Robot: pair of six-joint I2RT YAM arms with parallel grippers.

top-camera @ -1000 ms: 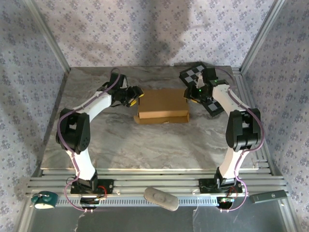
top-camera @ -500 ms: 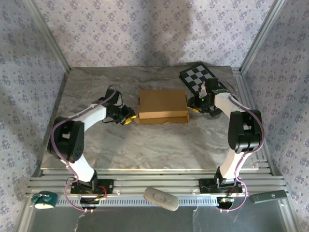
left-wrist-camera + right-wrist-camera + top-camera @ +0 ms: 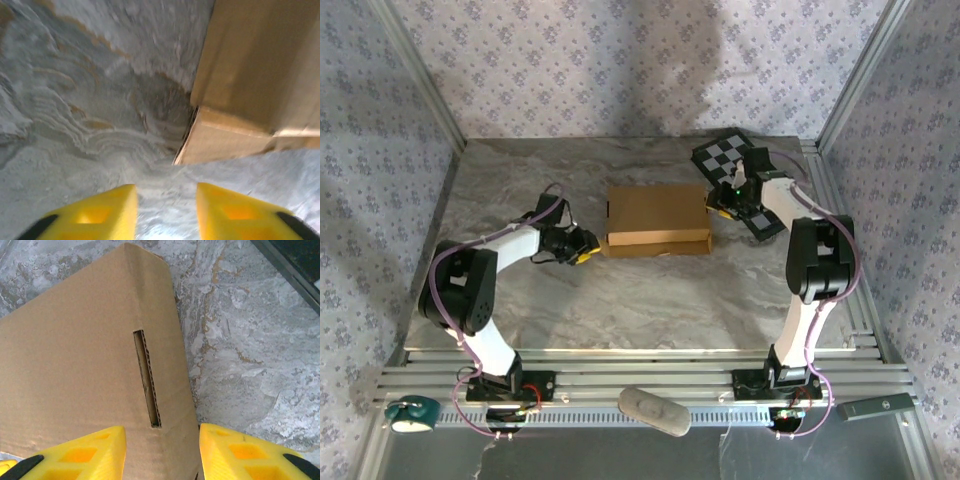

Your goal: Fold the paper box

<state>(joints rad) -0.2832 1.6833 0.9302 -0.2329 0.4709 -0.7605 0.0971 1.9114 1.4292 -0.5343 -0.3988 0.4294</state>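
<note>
Nearest me, along the slotted metal rail (image 3: pixel 620 385) where both arms are bolted, lie a small teal object (image 3: pixel 412 413), a grey oblong piece (image 3: pixel 653 411) and a dark flat bar (image 3: pixel 880 407). Beyond them is the grey marbled table (image 3: pixel 620 310). The left arm bends low over its left half. The left gripper (image 3: pixel 582 247) sits low over the surface, just beside the near-left corner of the paper box (image 3: pixel 657 213) and not touching it. From its wrist camera the two yellow fingers (image 3: pixel 107 212) stand apart with bare marble between them. Nothing is held, and the box's corner lies just ahead.

The paper box, plain tan cardboard, lies flat and looks closed at the middle of the table, a little toward the far side. A lower layer juts out along its near edge. The right gripper (image 3: pixel 720 206) is at the box's right end. Its jaws are parted — one yellow finger (image 3: pixel 75 457) over the box's top panel, the other over the marble beside the edge — and they clamp nothing. Whether they touch the cardboard I cannot tell. A narrow slot (image 3: pixel 147 377) is cut in that panel, close to the edge. Farther back, at the far right of the table, lies the black-and-white checkerboard panel (image 3: pixel 728 155), partly under the right arm.
</note>
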